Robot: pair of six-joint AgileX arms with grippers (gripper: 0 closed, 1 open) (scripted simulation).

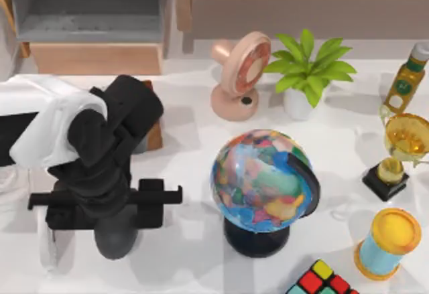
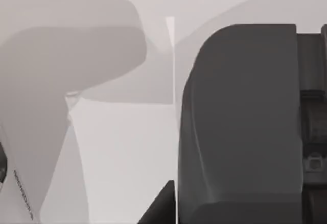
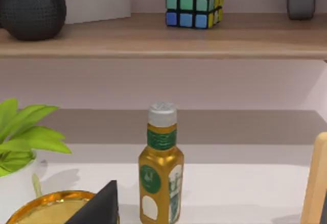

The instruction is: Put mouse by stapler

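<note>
The mouse [image 1: 115, 235], a dark grey rounded body at the table's seven o'clock, sits under the left gripper [image 1: 107, 203], whose fingers I cannot tell open or closed. The stapler [image 1: 47, 246], a pale bar, lies just beside it at nine o'clock. This looks like the placing step; next comes letting go and lifting straight up.

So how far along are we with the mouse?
Nothing looks finished yet. In hand: the left tool sits low over the dark mouse at the table's left; grip unclear. Left: set the mouse beside the white stapler, lying apart to its left. The right tool idles by the bottle.
</note>
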